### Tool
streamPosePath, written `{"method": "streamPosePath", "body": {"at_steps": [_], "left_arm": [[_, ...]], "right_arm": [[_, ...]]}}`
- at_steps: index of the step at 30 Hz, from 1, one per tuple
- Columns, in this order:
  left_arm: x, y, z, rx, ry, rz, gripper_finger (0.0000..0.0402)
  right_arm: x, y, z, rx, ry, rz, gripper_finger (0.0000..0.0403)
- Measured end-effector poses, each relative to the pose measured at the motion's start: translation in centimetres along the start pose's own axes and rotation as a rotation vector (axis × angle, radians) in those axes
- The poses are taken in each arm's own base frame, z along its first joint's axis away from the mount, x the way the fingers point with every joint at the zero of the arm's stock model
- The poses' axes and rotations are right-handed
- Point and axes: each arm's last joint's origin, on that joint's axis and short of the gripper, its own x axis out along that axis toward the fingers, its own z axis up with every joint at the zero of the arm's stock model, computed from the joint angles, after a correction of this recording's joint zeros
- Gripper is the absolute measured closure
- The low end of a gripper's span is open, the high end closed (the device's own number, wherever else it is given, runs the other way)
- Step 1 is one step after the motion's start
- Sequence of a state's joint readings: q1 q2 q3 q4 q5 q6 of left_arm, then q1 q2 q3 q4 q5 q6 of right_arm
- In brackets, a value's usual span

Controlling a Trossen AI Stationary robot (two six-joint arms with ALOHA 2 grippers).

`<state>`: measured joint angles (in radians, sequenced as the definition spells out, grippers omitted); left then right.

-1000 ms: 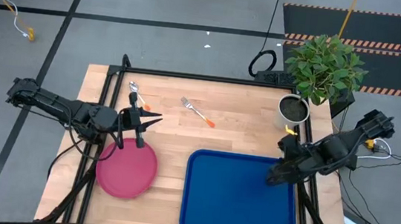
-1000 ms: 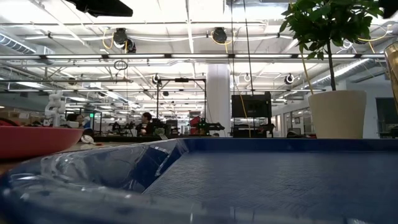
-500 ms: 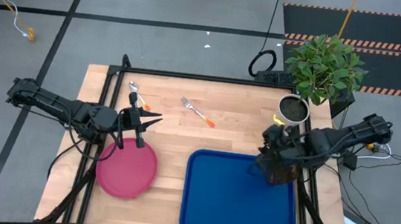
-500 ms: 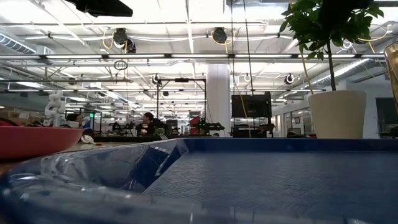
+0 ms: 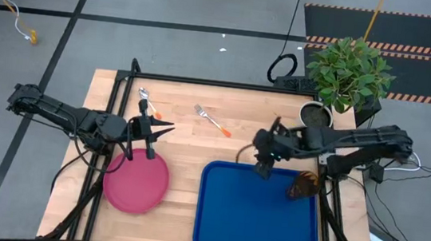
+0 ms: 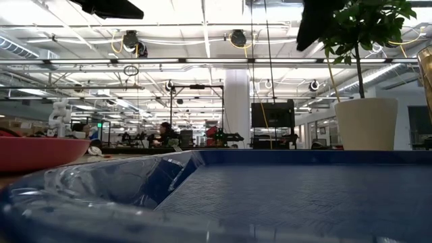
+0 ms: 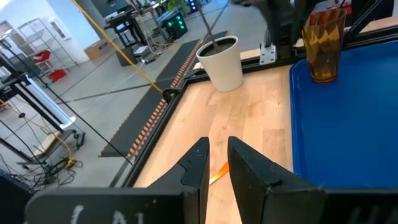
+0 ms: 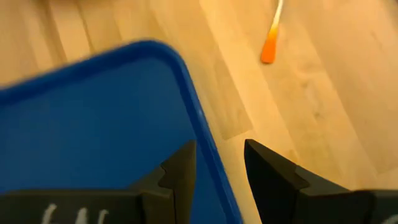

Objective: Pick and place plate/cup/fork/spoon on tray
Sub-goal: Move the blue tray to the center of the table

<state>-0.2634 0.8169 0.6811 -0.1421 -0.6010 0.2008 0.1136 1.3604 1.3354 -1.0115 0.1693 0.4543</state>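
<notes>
Both arms matte black, jointed tubular links, black cables trailing off each base. Left pincer (image 7: 214, 163), right pincer (image 8: 214, 163): dark angular wedge fingers.

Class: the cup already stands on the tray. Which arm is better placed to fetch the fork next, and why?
Probably the right: its open gripper hangs over the tray's far rim, close to the fork. The left gripper waits beside the plate.

Spoon (image 5: 145, 95) bowl too small to tell, fork (image 8: 272, 37) tines visible, plate (image 6: 34, 152) perhaps edge-cropped
</notes>
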Motion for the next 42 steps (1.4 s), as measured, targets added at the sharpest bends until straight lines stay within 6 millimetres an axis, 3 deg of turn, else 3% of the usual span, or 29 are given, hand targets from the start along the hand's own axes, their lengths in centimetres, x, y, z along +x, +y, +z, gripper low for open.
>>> {"method": "streamPosePath", "body": {"at_steps": [11, 28, 42], "left_arm": [[0.0, -0.1, -0.3, 0.002, 0.026, -0.007, 0.0339], [0.0, -0.1, -0.5, 0.017, 0.047, -0.009, 0.0339], [0.0, -0.1, -0.5, 0.041, 0.048, -0.008, 0.0339]], "right_arm": [[7.3, -3.6, 2.8, -0.077, 0.239, 0.182, 0.0273], [15.4, -4.5, 3.0, -0.223, 0.394, 0.318, 0.0273], [16.8, -3.4, 3.7, -0.260, 0.293, 0.344, 0.0273]]}}
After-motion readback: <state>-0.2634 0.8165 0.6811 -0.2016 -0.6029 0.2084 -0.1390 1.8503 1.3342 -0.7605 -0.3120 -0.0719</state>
